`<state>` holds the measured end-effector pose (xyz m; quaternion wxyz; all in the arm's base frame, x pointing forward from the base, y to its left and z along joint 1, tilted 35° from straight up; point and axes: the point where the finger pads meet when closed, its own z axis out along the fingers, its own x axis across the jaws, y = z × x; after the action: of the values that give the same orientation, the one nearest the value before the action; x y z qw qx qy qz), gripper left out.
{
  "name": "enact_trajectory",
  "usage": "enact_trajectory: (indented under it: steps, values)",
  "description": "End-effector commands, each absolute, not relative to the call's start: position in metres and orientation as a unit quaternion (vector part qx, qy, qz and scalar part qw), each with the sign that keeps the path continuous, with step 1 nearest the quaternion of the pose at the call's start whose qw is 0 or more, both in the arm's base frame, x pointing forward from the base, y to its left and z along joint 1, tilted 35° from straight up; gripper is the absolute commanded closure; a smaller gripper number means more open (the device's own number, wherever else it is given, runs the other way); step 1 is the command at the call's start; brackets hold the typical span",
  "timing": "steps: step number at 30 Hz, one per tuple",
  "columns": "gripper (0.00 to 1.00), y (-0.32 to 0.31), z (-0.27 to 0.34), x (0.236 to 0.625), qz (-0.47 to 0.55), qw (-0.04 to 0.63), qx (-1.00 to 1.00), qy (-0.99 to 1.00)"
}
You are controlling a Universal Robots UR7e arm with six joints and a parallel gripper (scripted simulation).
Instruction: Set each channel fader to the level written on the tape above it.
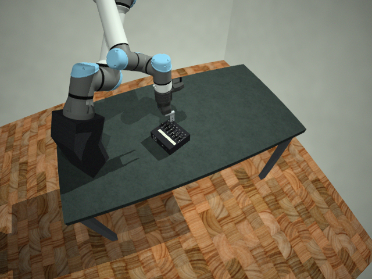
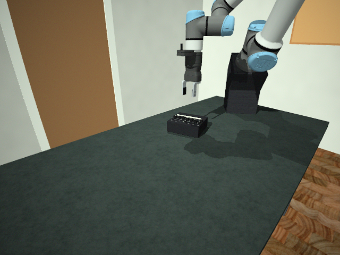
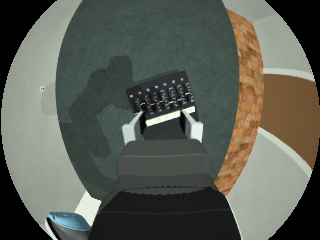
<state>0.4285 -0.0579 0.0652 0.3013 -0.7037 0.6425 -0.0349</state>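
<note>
The lighting desk (image 1: 180, 145) (image 2: 182, 130) (image 3: 161, 132) is a black box standing flat on the table. A pale tape (image 1: 167, 137) (image 2: 188, 117) (image 3: 163, 119) runs across its top beside rows of small dark faders with light marks. The level numbers and the fader cap lines are too small to read. My gripper (image 1: 169, 117) (image 2: 189, 95) (image 3: 162, 117) is open and empty, pointing down, well above the desk. In the wrist view its two fingers appear either side of the tape. It touches nothing on the desk.
The dark green table (image 1: 240, 104) (image 2: 137, 192) (image 3: 100, 40) carries the desk. The arm's black pedestal (image 1: 75, 135) (image 2: 243, 99) stands at one end of the table. Shadows of the arm fall on the table near the desk. No other loose objects are seen.
</note>
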Motion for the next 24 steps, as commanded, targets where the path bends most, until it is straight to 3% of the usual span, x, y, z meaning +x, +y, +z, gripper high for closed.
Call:
enact_trajectory:
  steps: [1, 24]
  values:
    - [0.0, -0.0593, 0.0647, 0.4271, -0.028, 0.3, -0.689, 0.659]
    - [0.0, -0.0597, 0.0644, 0.4264, -0.024, 0.3, -0.683, 0.666]
